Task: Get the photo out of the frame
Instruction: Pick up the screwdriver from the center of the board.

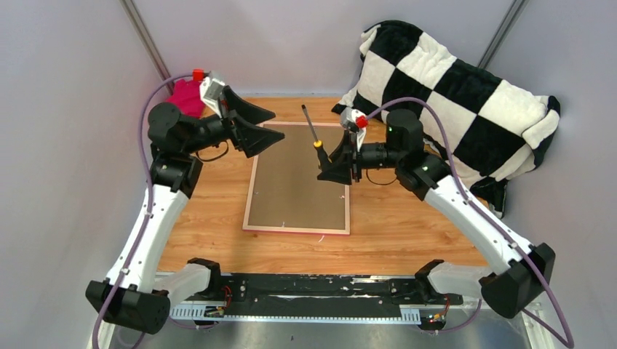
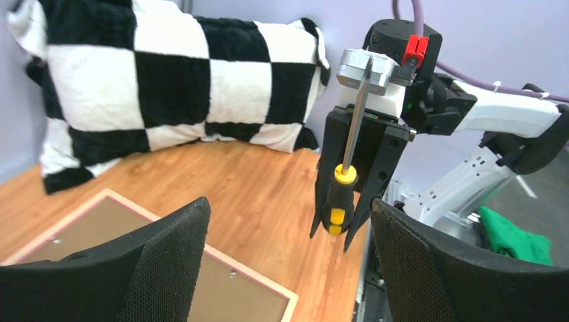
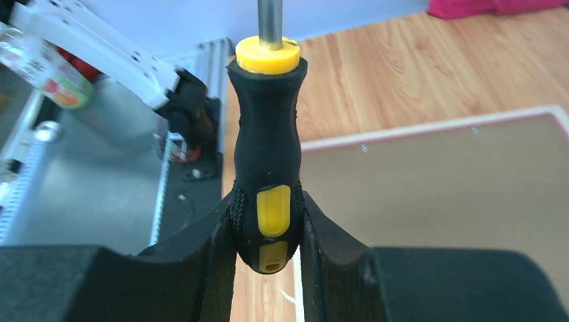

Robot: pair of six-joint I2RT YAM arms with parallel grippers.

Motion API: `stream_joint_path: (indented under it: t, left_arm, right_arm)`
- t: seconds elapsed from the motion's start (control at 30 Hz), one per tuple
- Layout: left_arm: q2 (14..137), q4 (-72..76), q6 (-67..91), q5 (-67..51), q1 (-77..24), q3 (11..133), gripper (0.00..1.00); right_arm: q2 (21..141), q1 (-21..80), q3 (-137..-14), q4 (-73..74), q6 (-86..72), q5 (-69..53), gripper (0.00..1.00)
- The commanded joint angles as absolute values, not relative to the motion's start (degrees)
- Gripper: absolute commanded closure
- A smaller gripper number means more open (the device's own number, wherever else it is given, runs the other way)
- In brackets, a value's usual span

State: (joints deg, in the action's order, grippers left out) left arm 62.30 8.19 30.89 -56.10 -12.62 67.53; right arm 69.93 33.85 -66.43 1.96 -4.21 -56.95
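The frame (image 1: 295, 190) lies face down in the middle of the table, its brown board up inside a thin pink border. The photo is hidden. My right gripper (image 1: 325, 169) hangs over the frame's right edge, shut on the butt of a black-and-yellow screwdriver (image 1: 317, 145) whose shaft points away toward the back wall. In the right wrist view the fingers (image 3: 315, 235) press both sides of the screwdriver handle (image 3: 267, 134). My left gripper (image 1: 278, 126) hovers above the frame's far left corner, open and holding nothing; its view faces the right gripper (image 2: 331, 240) and the screwdriver (image 2: 337, 204).
A black-and-white checkered pillow (image 1: 451, 94) fills the back right corner. A magenta cloth (image 1: 185, 97) lies at the back left behind the left arm. A green cloth (image 2: 513, 235) shows off the table beyond the right arm. Grey walls close in on three sides.
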Motion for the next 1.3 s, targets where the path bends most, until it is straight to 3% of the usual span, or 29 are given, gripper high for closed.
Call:
stream_joint_path:
  t: [0.0, 0.13, 0.33, 0.43, 0.67, 0.9, 1.27]
  left_arm:
    - [58.5, 9.8, 28.4, -57.7, -10.4, 67.2, 0.09]
    - [57.8, 8.3, 25.6, -53.9, -10.3, 65.4, 0.08]
    - [64.6, -19.4, 7.3, -35.2, -12.0, 75.1, 0.14]
    - [67.7, -21.9, 6.5, -40.4, -12.5, 76.8, 0.06]
    - [70.6, -34.7, -9.3, -47.0, -23.6, 80.9, 0.04]
    - [70.2, -37.5, -12.8, -53.2, -25.9, 79.5, 0.03]
    - [73.5, -39.5, -14.8, -51.6, -31.9, 79.2, 0.04]
  right_arm:
    - [65.5, 32.6, -69.0, 25.9, 17.4, -46.9, 1.00]
    - [63.8, 32.5, -68.4, 35.5, 27.3, -39.0, 1.00]
    - [63.1, 32.6, -66.8, 43.1, 33.9, -32.3, 1.00]
    - [61.7, 32.6, -64.4, 43.9, 35.7, -32.8, 1.00]
    - [60.4, 32.6, -62.8, 49.4, 40.9, -33.9, 1.00]
    - [57.8, 32.5, -61.5, 54.4, 45.0, -35.9, 1.00]
    - [67.3, 32.6, -67.5, 59.9, 45.8, -38.2, 1.00]
